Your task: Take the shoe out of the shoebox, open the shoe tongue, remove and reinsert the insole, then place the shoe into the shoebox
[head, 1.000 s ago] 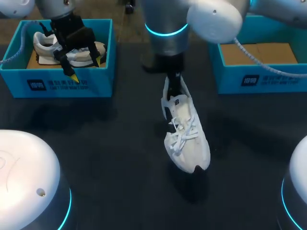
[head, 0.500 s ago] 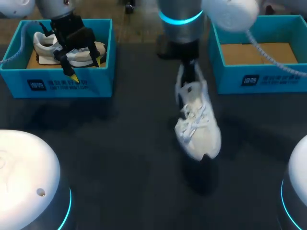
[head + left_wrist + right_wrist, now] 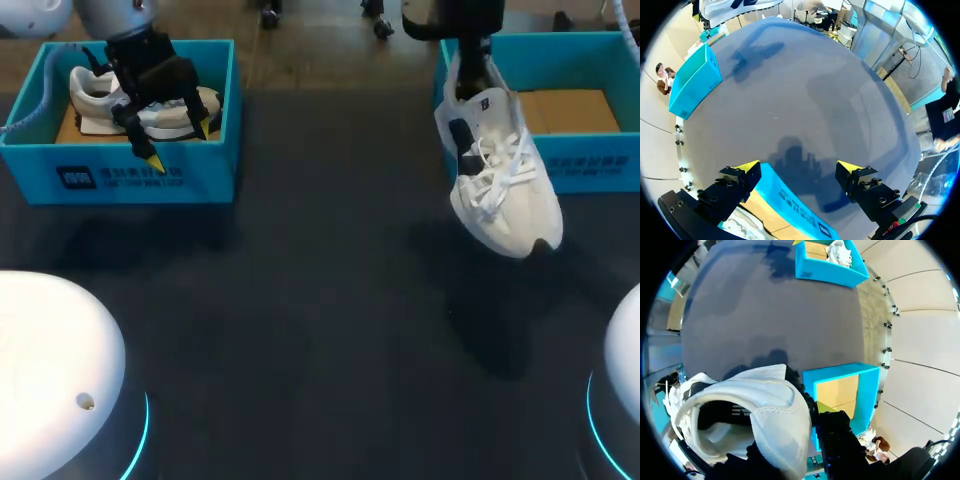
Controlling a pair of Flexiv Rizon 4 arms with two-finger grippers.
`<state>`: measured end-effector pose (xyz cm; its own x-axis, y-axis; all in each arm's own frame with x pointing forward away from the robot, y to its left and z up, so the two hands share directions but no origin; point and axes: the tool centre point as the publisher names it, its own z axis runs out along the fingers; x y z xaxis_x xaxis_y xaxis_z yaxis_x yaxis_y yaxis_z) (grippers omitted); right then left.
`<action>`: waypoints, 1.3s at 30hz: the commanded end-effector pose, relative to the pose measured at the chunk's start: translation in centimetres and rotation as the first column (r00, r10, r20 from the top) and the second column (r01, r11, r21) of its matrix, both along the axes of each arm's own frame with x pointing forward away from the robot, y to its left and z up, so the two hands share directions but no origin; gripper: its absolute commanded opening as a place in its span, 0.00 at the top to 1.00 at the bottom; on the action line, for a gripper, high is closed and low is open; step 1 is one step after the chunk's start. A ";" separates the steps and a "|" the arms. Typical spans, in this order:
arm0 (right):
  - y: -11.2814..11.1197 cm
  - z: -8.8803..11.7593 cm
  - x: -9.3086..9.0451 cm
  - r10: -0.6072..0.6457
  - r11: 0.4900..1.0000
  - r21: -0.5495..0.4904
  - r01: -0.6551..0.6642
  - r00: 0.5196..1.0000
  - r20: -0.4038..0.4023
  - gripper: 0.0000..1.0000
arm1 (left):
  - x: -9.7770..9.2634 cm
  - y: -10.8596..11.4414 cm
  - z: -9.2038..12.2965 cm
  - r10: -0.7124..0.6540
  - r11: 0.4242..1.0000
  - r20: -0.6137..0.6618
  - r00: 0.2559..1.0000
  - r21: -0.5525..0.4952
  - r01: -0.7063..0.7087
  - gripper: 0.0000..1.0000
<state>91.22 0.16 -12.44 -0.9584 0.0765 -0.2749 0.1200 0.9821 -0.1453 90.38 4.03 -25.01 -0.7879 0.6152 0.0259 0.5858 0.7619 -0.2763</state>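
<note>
1. The right arm's end effector (image 3: 815, 415) is pinching the heel collar of the white lace-up sneaker (image 3: 497, 180). Only one yellow-tipped finger shows, outside the heel, but the sneaker hangs clear of the dark tabletop (image 3: 300, 300), so I judge it gripped.
2. In the head view the sneaker's long axis runs from its heel at 11 o'clock to its toe at 5 o'clock, laces facing up. It overlaps the near-left corner of the right-hand open blue cardboard shoebox (image 3: 590, 165) and is not yet inside.
3. What matters for the next move is that the box's bare brown floor lies between 1 and 2 o'clock from the sneaker's middle. I judge the toe must clear the front wall and the axis must turn to lie along the box.
4. The right arm is the nearer one and already carries the sneaker.
5. The left arm's end effector (image 3: 797, 172) hangs spread, holding nothing, above the front wall of the left-hand blue shoebox (image 3: 150, 175). That box, well apart at 9 o'clock, holds a second pale trainer (image 3: 95, 95).
</note>
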 end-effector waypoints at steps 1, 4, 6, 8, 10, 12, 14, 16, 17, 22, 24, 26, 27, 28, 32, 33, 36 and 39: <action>-0.5 0.0 -0.3 0.005 1.000 0.010 -0.005 1.000 0.007 1.00 | 0.0 0.0 0.0 -0.001 1.000 0.001 1.000 0.003 0.001 0.00; -0.5 0.0 -0.3 0.005 1.000 0.010 -0.005 1.000 0.007 1.00 | 0.0 0.0 0.0 -0.001 1.000 0.001 1.000 0.003 0.001 0.00; -0.7 0.1 -0.1 -0.007 1.000 0.010 0.007 1.000 0.012 1.00 | 0.0 0.0 0.0 -0.001 1.000 0.001 1.000 0.003 0.001 0.00; -2.1 0.9 1.0 -0.030 1.000 -0.006 0.030 0.999 0.012 1.00 | 0.0 0.0 0.0 -0.001 1.000 0.001 1.000 0.003 0.001 0.00; -3.6 1.7 2.3 -0.038 0.999 0.000 0.038 0.999 0.030 1.00 | 0.0 0.0 0.0 -0.001 1.000 0.001 1.000 0.003 0.001 0.00; -5.1 2.3 4.1 -0.024 1.000 -0.003 0.024 0.999 0.039 1.00 | 0.0 0.0 0.0 -0.001 1.000 0.001 1.000 0.003 0.001 0.00; -6.4 3.2 5.9 -0.011 0.999 -0.030 0.012 1.000 0.029 1.00 | 0.0 0.0 0.0 -0.001 1.000 0.001 1.000 0.003 0.001 0.00; -7.6 4.1 7.2 -0.010 0.999 -0.044 0.012 0.999 0.031 1.00 | 0.0 0.0 0.0 -0.001 1.000 0.001 1.000 0.003 0.001 0.00; -8.1 4.6 8.0 -0.001 0.998 -0.055 0.003 0.999 0.039 1.00 | 0.0 0.0 0.0 -0.001 1.000 0.001 1.000 0.003 0.001 0.00; -10.6 6.2 11.2 -0.027 0.994 -0.109 0.023 0.999 -0.040 1.00 | 0.0 0.0 0.0 -0.001 1.000 0.001 1.000 0.003 0.001 0.00; -10.6 6.2 11.2 -0.027 0.994 -0.109 0.023 0.999 -0.040 1.00 | 0.0 0.0 0.0 -0.001 1.000 0.001 1.000 0.003 0.001 0.00; -10.6 6.2 11.2 -0.027 0.994 -0.109 0.023 0.999 -0.040 1.00 | 0.0 0.0 0.0 -0.001 1.000 0.001 1.000 0.003 0.001 0.00; -10.6 6.2 11.2 -0.027 0.994 -0.109 0.023 0.999 -0.040 1.00 | 0.0 0.0 0.0 -0.001 1.000 0.001 1.000 0.003 0.001 0.00; -10.6 6.2 11.2 -0.027 0.994 -0.109 0.023 0.999 -0.040 1.00 | 0.0 0.0 0.0 -0.001 1.000 0.001 1.000 0.003 0.001 0.00; -10.6 6.2 11.2 -0.027 0.994 -0.109 0.023 0.999 -0.040 1.00 | 0.0 0.0 0.0 -0.001 1.000 0.001 1.000 0.003 0.001 0.00; -10.6 6.2 11.2 -0.027 0.994 -0.109 0.023 0.999 -0.040 1.00 | 0.0 0.0 0.0 -0.001 1.000 0.001 1.000 0.003 0.001 0.00; -10.9 6.3 11.6 -0.035 0.992 -0.127 0.028 0.998 -0.047 1.00 | 0.0 0.0 0.0 -0.001 1.000 0.001 1.000 0.003 0.001 0.00; -12.7 6.7 14.6 0.012 0.985 -0.170 -0.021 0.998 -0.054 1.00 | 0.0 0.0 0.0 -0.001 1.000 0.001 1.000 0.003 0.001 0.00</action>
